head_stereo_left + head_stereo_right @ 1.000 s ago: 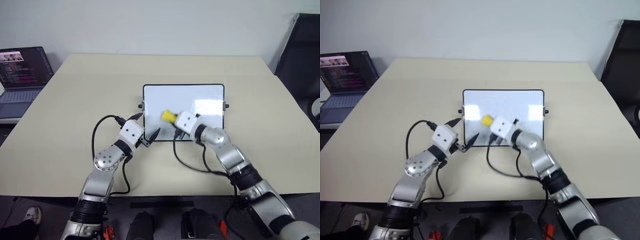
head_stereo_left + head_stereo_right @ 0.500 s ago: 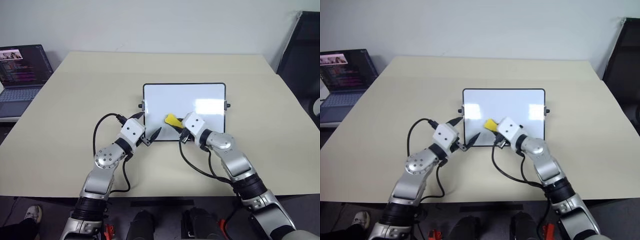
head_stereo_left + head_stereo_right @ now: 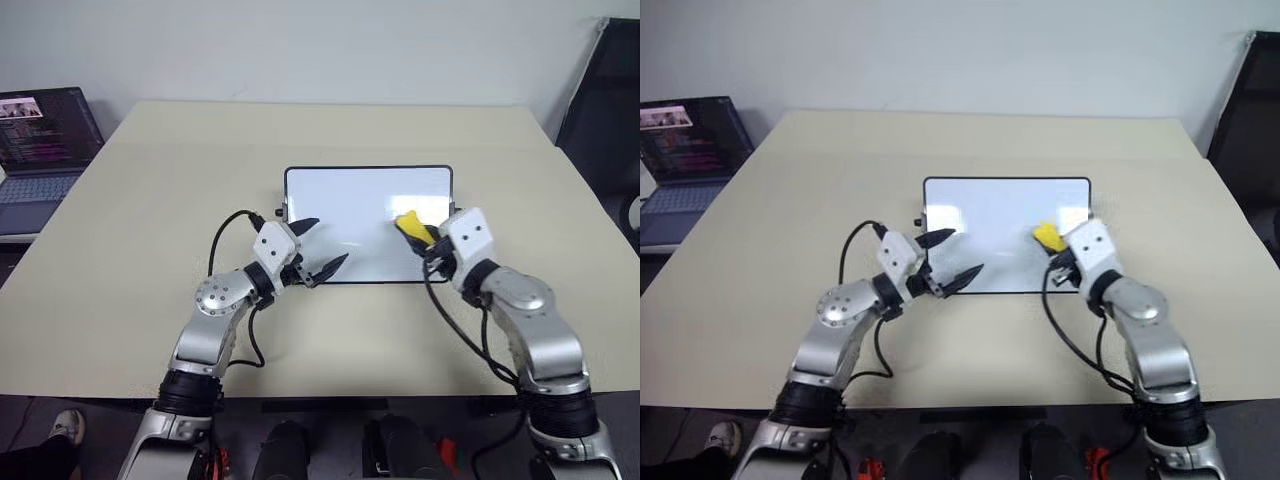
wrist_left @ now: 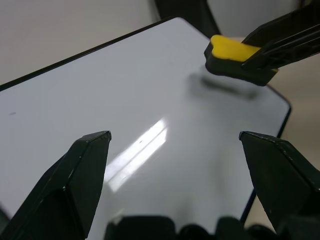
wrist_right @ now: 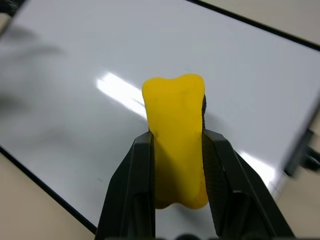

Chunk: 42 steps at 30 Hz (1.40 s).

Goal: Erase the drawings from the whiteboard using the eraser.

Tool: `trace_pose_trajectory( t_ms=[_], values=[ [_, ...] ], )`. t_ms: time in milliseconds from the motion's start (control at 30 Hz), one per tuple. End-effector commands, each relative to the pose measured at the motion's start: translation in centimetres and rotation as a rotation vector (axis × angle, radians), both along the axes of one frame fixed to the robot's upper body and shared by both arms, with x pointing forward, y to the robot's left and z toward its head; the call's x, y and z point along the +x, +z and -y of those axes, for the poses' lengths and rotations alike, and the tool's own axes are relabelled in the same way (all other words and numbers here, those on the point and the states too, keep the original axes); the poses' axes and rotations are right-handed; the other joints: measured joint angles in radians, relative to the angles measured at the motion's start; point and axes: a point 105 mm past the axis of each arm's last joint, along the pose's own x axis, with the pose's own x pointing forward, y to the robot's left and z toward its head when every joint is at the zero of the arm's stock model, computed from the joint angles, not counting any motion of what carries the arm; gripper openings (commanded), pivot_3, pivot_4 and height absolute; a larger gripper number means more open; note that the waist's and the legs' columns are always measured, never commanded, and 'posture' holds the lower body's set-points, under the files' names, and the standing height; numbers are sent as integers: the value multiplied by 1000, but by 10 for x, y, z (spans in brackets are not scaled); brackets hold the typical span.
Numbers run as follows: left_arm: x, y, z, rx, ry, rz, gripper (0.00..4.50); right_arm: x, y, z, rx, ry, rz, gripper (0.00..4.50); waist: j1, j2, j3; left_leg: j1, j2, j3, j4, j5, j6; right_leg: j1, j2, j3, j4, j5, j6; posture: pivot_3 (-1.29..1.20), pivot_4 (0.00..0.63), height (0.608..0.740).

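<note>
I see the right gripper (image 3: 418,233), clamped on the eraser (image 3: 409,224), has swept from the board's (image 3: 350,195) near-left part to its right edge; left gripper (image 3: 318,247) spread, empty, over the near-left corner. No drawings visible: wiping looks nearly done

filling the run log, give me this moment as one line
right gripper: shut on eraser | eraser: over whiteboard right side | left gripper: open, at board's near left
</note>
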Motion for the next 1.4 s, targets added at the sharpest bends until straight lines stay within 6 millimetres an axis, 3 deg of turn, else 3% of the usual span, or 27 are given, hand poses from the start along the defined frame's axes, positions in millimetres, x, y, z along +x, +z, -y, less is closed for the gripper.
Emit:
trace_pose_trajectory(
  t_ms=[33, 200, 467, 900, 1400],
  values=[
    [-7, 7, 11, -30, -142, -20, 4500, -6, 17, 26, 25, -102, 27, 990, -2, 0, 0, 0, 0, 0, 0, 0, 0, 0, 0, 0, 0, 0, 0, 0, 150, 740],
    [-18, -1, 26, -4, -342, -119, 4500, -18, 1, 71, 71, -276, -79, 990, -2, 0, 0, 0, 0, 0, -1, 0, 0, 0, 1, -1, 0, -1, -1, 0, 150, 740],
    [-24, -16, 36, 53, -501, -192, 4500, -30, -22, 105, 172, -429, -245, 990, -4, 0, 0, 1, 0, 0, -1, 0, 0, 0, 2, 0, 1, -2, -1, 0, 150, 740],
    [-23, -27, 33, 86, -523, -177, 4500, -34, -41, 118, 165, -451, -362, 990, -4, 0, 0, 1, 0, 0, -1, 0, 0, 0, 2, 1, 1, -2, -1, 0, 150, 740],
    [-28, -19, 35, 83, -540, -181, 4500, -32, -48, 130, 168, -500, -371, 990, -4, 0, 0, 1, 0, 0, -1, 0, 0, 0, 2, 1, 2, -2, -1, 0, 150, 740]
  ],
)
